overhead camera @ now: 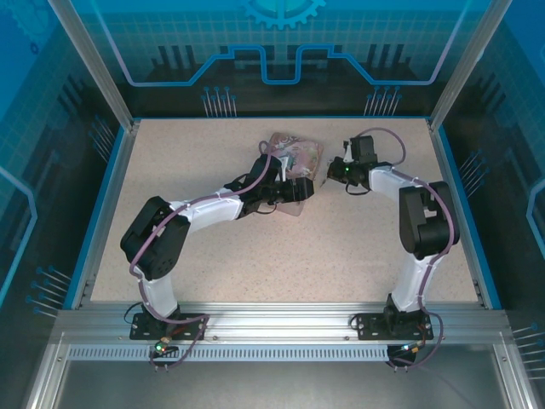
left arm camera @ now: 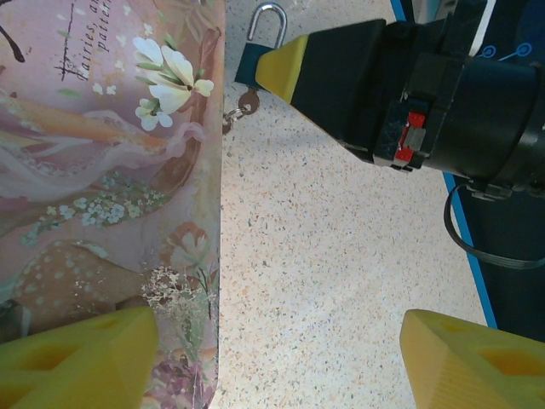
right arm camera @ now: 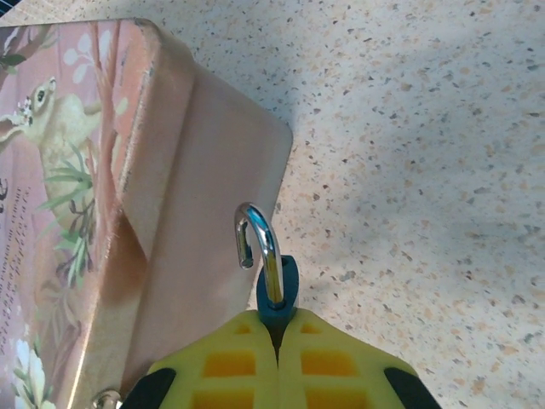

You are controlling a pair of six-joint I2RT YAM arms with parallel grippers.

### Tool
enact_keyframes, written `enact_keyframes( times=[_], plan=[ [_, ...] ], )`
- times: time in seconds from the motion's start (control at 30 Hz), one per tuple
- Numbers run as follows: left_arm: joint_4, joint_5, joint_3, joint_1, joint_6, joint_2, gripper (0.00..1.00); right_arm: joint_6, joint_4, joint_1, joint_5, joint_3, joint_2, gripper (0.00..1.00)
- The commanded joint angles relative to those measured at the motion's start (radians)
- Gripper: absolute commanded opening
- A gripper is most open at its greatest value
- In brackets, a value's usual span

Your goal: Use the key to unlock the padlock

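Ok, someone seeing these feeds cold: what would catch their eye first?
The pink illustrated tin at the far middle of the table. Then the right gripper, jaws shut on the tiny blue padlock beside the tin's corner, with its silver shackle poking out past the tips and one end seemingly free. The left gripper hangs open across the tin's edge.

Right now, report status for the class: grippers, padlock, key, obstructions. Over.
Right gripper shut on padlock; left gripper open over tin edge. Key at padlock's base; shackle looks open. Tin close beside padlock.
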Motion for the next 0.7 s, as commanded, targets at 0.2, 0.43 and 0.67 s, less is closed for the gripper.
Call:
enact_keyframes(
  times=[0.2, 0.43, 0.67],
  plan=[
    [-0.205, 0.016, -0.039, 0.09, 0.029, -0.047, 0.8, -0.176, -0.286, -0.061, -0.034, -0.101, -0.385, 0.0],
    [-0.225, 0.069, 0.0, 0.222, 0.06, -0.073, 0.81, -0.247, -0.584, -0.054, -0.336, -0.177, -0.585, 0.0],
    [-0.246, 0.076, -0.004, 0.293, 0.113, -0.206, 0.84, -0.128, -0.491, 0.049, -0.434, -0.429, -0.642, 0.0]
  ],
)
